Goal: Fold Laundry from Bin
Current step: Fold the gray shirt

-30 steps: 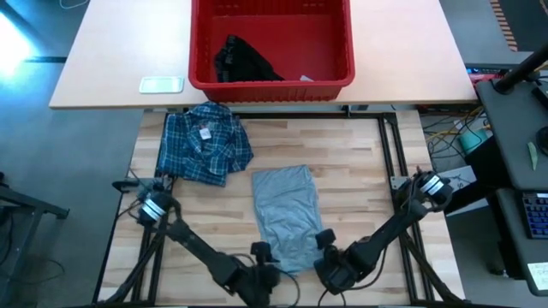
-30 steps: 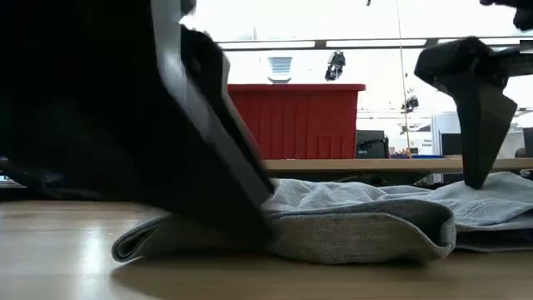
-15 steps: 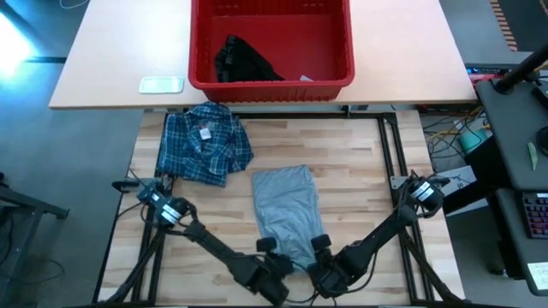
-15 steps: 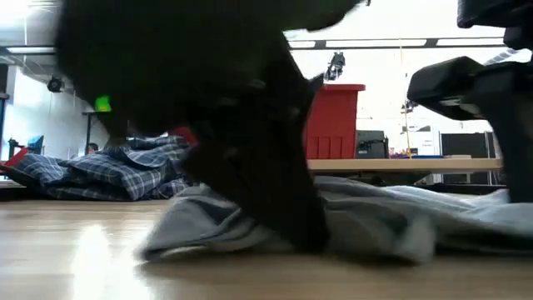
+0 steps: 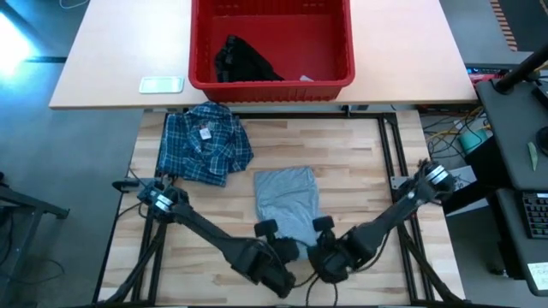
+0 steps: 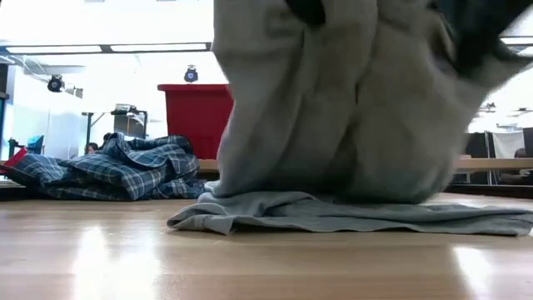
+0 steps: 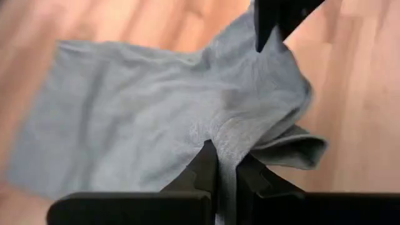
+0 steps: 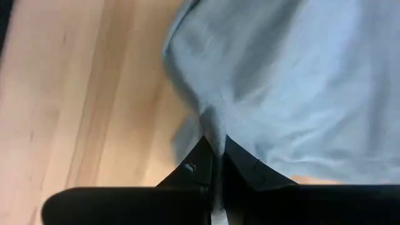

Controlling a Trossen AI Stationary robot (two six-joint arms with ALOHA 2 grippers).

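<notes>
This looks like a robotics lab or workshop. A pale wooden butcher-block table [image 5: 360,162] sits in a black metal frame, with a beige desk [image 5: 111,60] butted against its far edge. Loose cables [image 5: 449,133] trail beside a dark equipment bench [image 5: 522,145]. Across the room, long ceiling light strips [image 6: 125,47] and mounted cameras [image 6: 55,83] hang overhead.

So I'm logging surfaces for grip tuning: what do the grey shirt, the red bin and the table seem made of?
Grey shirt: soft matte knit, probably cotton jersey; it drapes and creases. Red bin: smooth moulded plastic, slight sheen. Table: light wood planks with visible grain, looks sealed.
</notes>
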